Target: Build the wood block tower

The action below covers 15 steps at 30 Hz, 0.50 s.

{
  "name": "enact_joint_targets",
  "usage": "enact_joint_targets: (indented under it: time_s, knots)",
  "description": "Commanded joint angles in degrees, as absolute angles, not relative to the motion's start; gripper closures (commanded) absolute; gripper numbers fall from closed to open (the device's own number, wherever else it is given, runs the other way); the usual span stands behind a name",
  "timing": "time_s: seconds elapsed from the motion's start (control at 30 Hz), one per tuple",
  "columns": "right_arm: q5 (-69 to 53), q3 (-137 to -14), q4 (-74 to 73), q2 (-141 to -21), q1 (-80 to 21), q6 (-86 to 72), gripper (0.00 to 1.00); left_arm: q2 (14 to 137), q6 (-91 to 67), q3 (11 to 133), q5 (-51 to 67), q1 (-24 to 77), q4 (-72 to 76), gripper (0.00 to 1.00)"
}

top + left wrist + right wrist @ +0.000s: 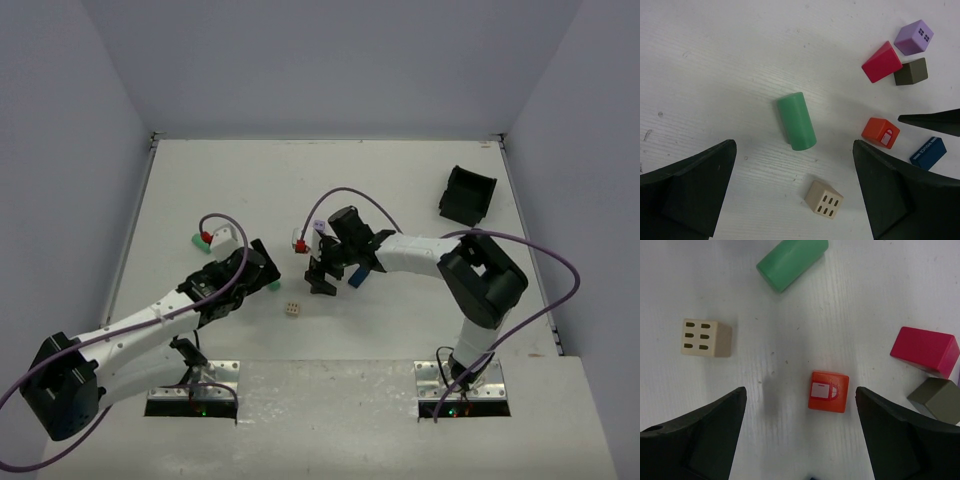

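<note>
The wood blocks lie loose and single on the white table; no tower shows. In the left wrist view I see a green cylinder (pixel 797 121) on its side, a tan cube (pixel 824 199), an orange-red cube (pixel 880 133), a blue block (pixel 928 152), a magenta block (pixel 881 61), an olive block (pixel 910 71) and a purple block (pixel 913 37). My left gripper (pixel 795 195) is open and empty above the green cylinder. My right gripper (pixel 800 435) is open and empty, with the orange-red cube (pixel 828 391) on the table between its fingers.
A black plastic bin (pixel 467 194) stands at the back right. A green piece lies at the left. The two grippers (pixel 250 272) (pixel 335 275) hover close together mid-table, with the tan cube (pixel 293 310) near them.
</note>
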State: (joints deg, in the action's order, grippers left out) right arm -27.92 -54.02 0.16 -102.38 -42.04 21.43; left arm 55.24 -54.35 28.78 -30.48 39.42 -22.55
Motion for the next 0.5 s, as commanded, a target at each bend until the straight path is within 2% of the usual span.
enact_joint_targets:
  time_s: [0.0, 0.1, 0.17, 0.2, 0.33, 0.47]
  knots:
    - [-25.78, -56.78, 2.79, -105.87, -42.11, 21.78, 0.16, 54.05, -55.01, 27.97, -31.15, 39.63, -21.46, 0.0]
    - [-25.43, -57.09, 3.06, -106.47, -42.16, 21.48, 0.36, 54.23, -54.93, 27.9, -30.39, 39.55, -21.42, 0.0]
    - [-25.73, -55.96, 4.17, -106.1, -42.1, 21.52, 0.56, 54.31, -54.93, 27.69, -30.08, 39.55, -21.28, 0.0]
    - [-26.11, -55.49, 4.16, -105.73, -42.1, 21.74, 0.62, 54.32, -54.98, 27.48, -29.86, 39.55, -21.07, 0.0]
    - [-27.49, -52.98, 5.48, -103.74, -42.27, 21.88, 0.76, 54.63, -54.82, 27.16, -28.89, 39.55, -20.02, 0.0]
    - [-28.03, -50.13, 6.52, -101.44, -42.52, 21.41, 0.83, 55.11, -54.76, 27.09, -28.63, 39.62, -19.86, 0.0]
